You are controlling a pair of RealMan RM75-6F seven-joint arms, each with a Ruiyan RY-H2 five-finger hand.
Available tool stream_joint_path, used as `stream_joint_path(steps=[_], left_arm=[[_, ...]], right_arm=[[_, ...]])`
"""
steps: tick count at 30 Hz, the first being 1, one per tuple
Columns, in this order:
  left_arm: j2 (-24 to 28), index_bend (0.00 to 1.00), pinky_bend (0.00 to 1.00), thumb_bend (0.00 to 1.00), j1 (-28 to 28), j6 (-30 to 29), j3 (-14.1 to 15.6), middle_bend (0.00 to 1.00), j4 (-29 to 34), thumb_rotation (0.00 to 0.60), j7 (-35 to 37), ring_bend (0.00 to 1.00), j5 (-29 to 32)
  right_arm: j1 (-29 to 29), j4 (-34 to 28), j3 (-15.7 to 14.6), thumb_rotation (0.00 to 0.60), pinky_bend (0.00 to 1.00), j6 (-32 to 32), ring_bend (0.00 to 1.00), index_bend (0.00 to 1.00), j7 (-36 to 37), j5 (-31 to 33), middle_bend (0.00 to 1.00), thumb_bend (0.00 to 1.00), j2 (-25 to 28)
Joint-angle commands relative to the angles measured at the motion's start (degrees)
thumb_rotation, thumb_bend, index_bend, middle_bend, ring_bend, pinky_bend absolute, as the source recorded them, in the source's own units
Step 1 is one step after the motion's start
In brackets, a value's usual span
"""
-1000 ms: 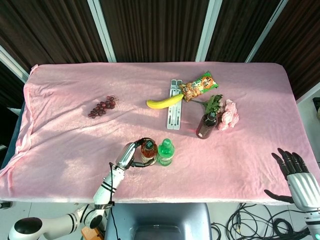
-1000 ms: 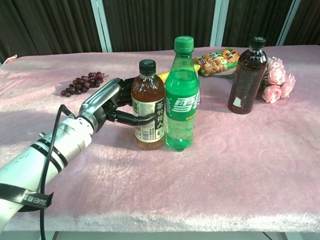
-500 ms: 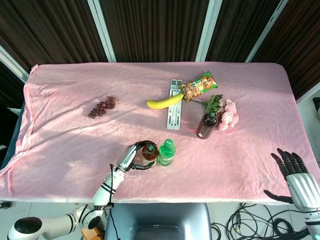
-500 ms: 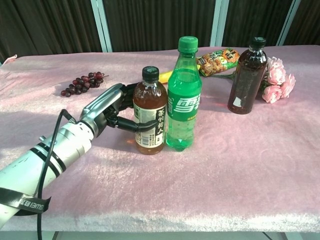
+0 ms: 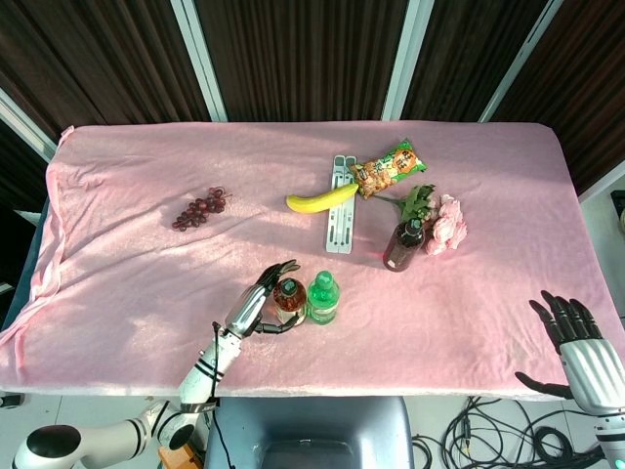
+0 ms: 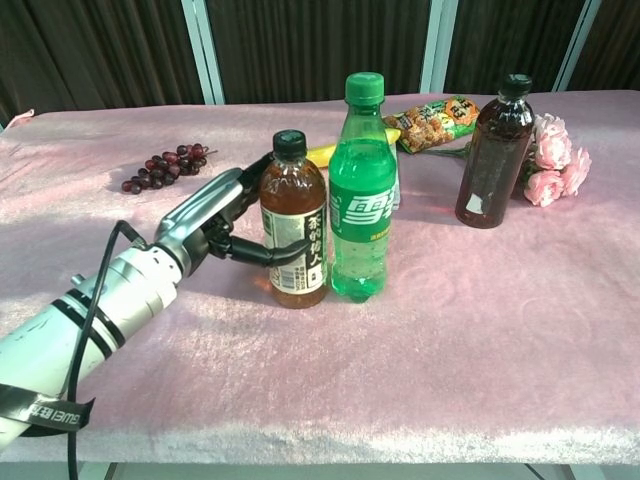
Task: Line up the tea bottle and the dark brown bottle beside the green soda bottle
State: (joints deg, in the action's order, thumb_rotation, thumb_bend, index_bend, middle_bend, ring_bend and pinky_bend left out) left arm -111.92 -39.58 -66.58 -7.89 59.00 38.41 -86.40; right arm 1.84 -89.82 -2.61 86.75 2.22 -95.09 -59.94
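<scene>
The left hand (image 6: 215,222) is on the tea bottle (image 6: 293,235), its fingers (image 6: 272,251) opened off it and only the thumb still across the label from the side nearest it, the bottle upright on the pink-draped bench (image 6: 480,330). From overhead, that hand (image 5: 256,306) shows its fingers lifted and fanned above the bottle's cap while only the thumb reaches around the near side of the tea bottle (image 5: 288,298). On the bottle's far side from the hand, the green soda bottle (image 6: 362,200) stands upright, the two pressed shoulder to shoulder or very nearly so; the overhead view puts the green soda bottle (image 5: 322,297) right against it.

The dark brown bottle (image 6: 494,152) stands well apart, out beyond the soda bottle and further back on the bench, no hand on it. Just beside it lies a bunch of pink flowers (image 6: 555,160). A snack packet (image 6: 436,121) and a banana (image 5: 321,198) lie further back, with a white strip-like object (image 5: 339,218) under the banana's tip. On the hand's other side, a cluster of dark grapes (image 6: 163,166) sits on the cloth.

The right hand (image 5: 574,342) hangs at the bench's near edge, well away from every bottle, fingers spread wide, holding nothing.
</scene>
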Motion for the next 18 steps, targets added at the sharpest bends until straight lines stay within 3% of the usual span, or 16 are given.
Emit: stream_joint_path(steps=[1,7,14,18], left_arm=[[0.5,0.01,0.00,0.29,0.3,-0.4,0.1,0.08,0.6,0.600,-0.4,0.04,0.0],[2.9,0.00,0.00,0.29,1.8,-2.9,1.5,0.04,3.1,0.600,-1.9,0.01,-1.5],[11.7,0.00,0.00,0.29,8.0,-11.9,5.8,0.03,7.4,0.600,-3.0,0.00,-5.1],[18.2,0.00,0.00,0.29,12.9,-17.3,8.9,0.03,5.9,0.600,-5.9,0.00,-6.7]], right_arm=[[0.1,0.0,0.0,0.600,0.00,-0.1,0.00,0.00,-0.1,0.1,0.00,0.20,-0.1],[1.0,0.5,0.4,0.600,0.00,-1.1,0.00,0.00,1.5,0.1,0.00,0.20,-0.1],[4.2,4.4,2.4,0.600,0.00,-3.7,0.00,0.00,12.8,1.4,0.00,0.20,-1.6],[7.0,7.1,4.4,0.600,0.00,-5.9,0.00,0.00,21.3,2.8,0.00,0.20,-4.0]])
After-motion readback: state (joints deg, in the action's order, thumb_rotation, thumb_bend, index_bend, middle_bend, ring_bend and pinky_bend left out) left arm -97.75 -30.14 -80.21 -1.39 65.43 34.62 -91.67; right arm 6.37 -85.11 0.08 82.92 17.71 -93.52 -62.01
